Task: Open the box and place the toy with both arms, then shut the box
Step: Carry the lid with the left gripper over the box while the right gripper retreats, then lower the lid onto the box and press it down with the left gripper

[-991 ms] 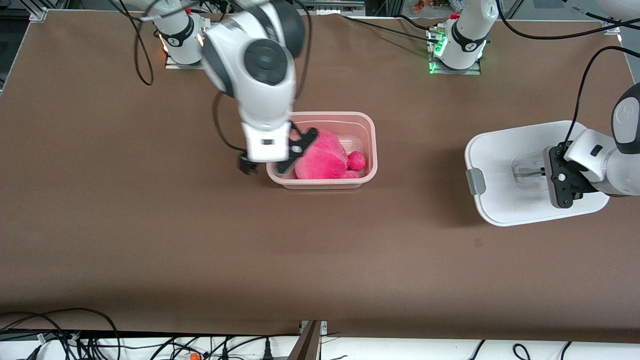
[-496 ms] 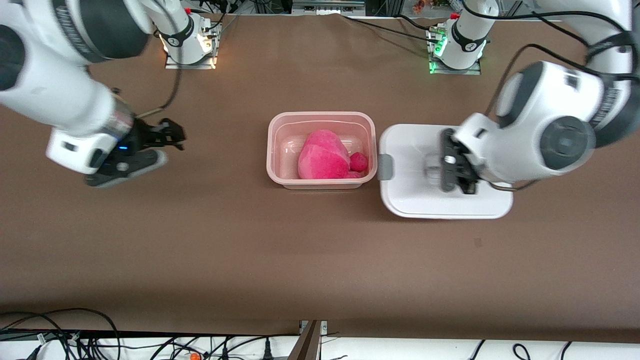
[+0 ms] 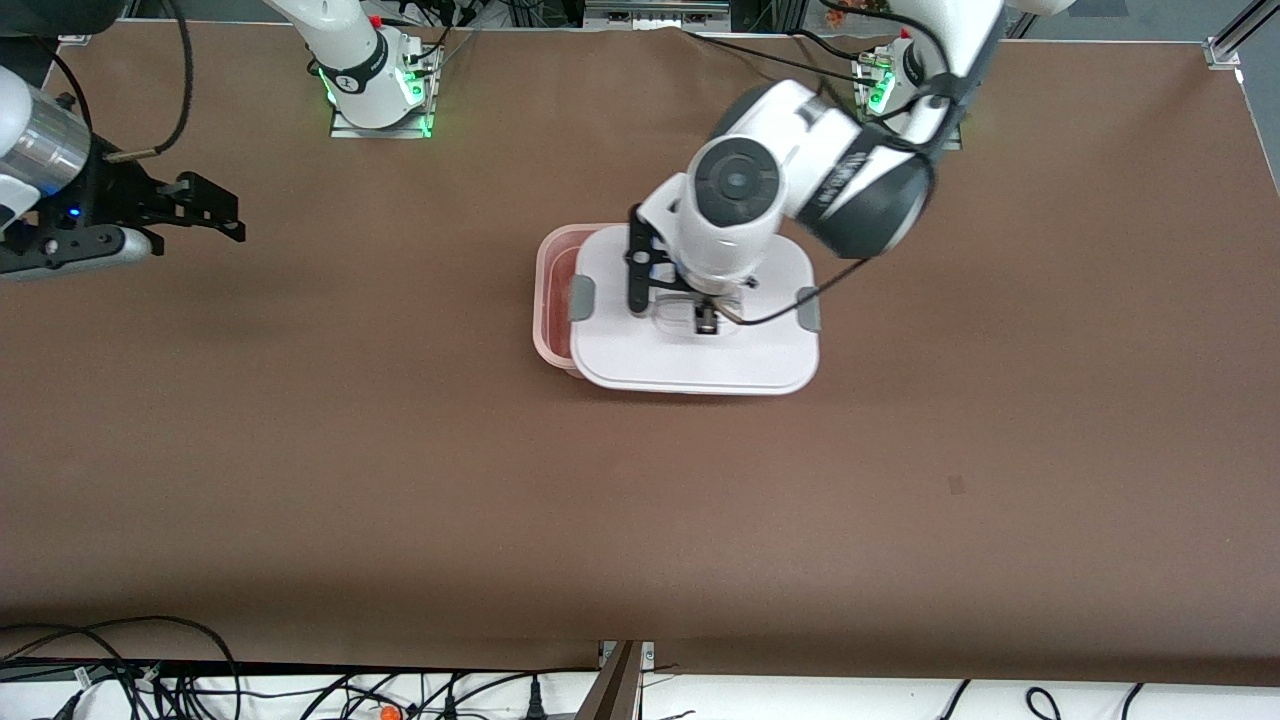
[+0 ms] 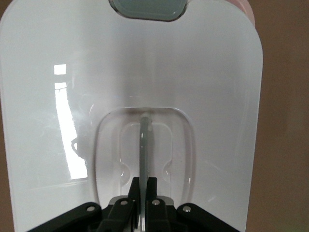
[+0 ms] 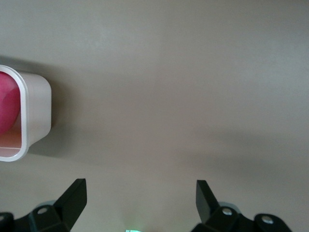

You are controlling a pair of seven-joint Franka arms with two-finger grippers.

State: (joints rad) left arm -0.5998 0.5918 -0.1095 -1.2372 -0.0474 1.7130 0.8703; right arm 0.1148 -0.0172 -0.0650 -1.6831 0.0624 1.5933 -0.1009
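Note:
The pale pink box [image 3: 547, 300] stands mid-table. Its white lid [image 3: 690, 365] covers most of it, offset toward the left arm's end, so one strip of pink rim still shows. My left gripper [image 3: 704, 322] is over the box, shut on the lid's clear centre handle [image 4: 143, 145]. A grey clip [image 4: 147, 7] shows at the lid's [image 4: 203, 72] edge. My right gripper [image 3: 225, 212] hangs open and holds nothing, over bare table at the right arm's end. Its wrist view shows the box's wall [image 5: 36, 111] and part of the hot-pink toy [image 5: 7, 106] inside.
The arm bases [image 3: 375, 80] [image 3: 910, 80] stand at the table's edge farthest from the front camera. Cables [image 3: 150, 670] lie past the table's nearest edge. Brown tabletop [image 3: 640, 520] spreads wide all round the box.
The left arm has carried the lid from its end of the table to over the box. The right arm has drawn back from the box toward its own end, gripper still open.

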